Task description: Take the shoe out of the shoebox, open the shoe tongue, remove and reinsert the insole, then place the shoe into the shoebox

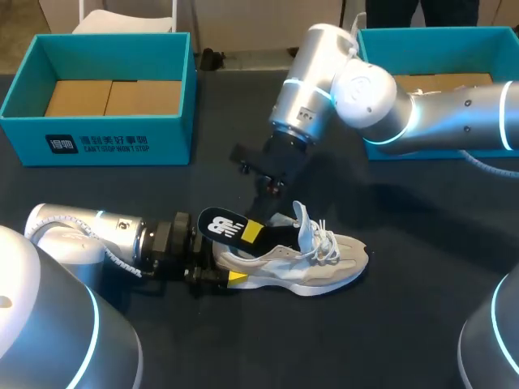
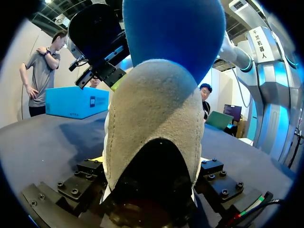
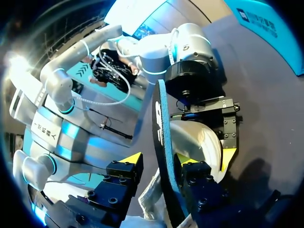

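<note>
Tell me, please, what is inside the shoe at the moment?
The dark insole is partly inside the shoe: its heel end sticks up out of the opening. Its front part is hidden by the upper.

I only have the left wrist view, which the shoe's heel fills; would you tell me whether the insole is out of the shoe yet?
Observer: Not fully. In the head view the insole slants up out of the shoe, its lower end at the opening.
Operator: Does the right gripper have it?
Observer: In the right wrist view the insole stands between the right gripper fingers, with a gap at one finger.
Operator: Where are the boxes?
Observer: Beyond the shoe: the left shoebox, empty, and the right shoebox, partly hidden by the right arm.
</note>
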